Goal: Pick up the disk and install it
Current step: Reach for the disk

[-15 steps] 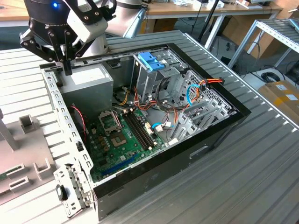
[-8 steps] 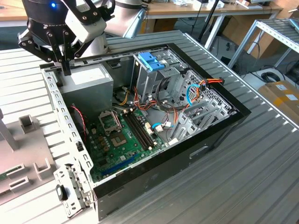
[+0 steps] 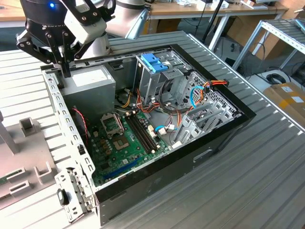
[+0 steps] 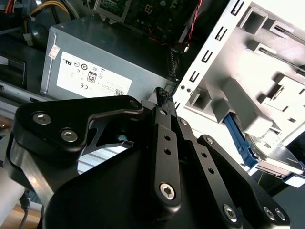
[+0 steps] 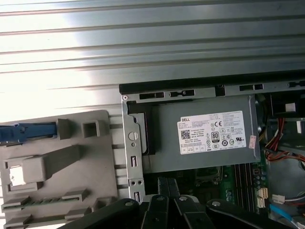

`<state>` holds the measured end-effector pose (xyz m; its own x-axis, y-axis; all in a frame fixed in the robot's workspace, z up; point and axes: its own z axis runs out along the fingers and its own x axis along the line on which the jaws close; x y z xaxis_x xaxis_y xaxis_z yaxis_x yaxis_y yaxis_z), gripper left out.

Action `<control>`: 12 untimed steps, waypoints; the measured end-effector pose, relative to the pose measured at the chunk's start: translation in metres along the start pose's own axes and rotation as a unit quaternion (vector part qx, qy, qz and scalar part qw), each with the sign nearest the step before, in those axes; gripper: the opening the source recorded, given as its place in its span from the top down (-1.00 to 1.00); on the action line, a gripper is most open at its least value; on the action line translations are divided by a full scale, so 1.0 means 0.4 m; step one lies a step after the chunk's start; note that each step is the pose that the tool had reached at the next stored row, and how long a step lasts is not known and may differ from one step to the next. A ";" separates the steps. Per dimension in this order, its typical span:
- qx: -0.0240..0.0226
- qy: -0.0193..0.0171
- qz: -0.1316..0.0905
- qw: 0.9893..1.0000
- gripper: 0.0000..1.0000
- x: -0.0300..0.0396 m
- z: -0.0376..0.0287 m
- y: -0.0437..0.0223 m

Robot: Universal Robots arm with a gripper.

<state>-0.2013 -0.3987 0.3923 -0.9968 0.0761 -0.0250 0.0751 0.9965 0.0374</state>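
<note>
You're at the pick-up step: the end effector [image 3: 65, 67], clenched on nothing, hangs over the power supply [image 3: 90, 88], and the disk [image 4: 271, 155] waits apart in the grey fixture [image 5: 71, 157] toward the exterior view's left. Grasping it calls for opened fingers [image 4: 164, 102] squared to its blue edge.

A grey worktop [image 3: 257, 167] of ribbed metal is spread across the foreground, and in the first wrist view its slats [image 5: 143, 38] are lit to a bright sheen. Behind it, wooden-topped desks [image 3: 190, 8] on pale metal legs are seen. At the exterior view's right, a metal-frame rack [image 3: 281, 31] is set over a dark floor [image 3: 259, 71], where a cardboard box [image 3: 289, 98] and loose cables [image 3: 275, 76] are laid.
</note>
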 end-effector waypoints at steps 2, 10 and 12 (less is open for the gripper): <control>0.000 0.000 0.000 1.000 0.80 0.002 0.000 0.000; 0.000 0.000 0.000 1.000 0.80 0.014 0.000 -0.001; 0.000 0.000 0.000 1.000 0.80 0.017 -0.001 -0.001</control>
<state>-0.2082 -0.3987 0.3923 -0.9968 0.0761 -0.0250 0.0751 0.9965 0.0373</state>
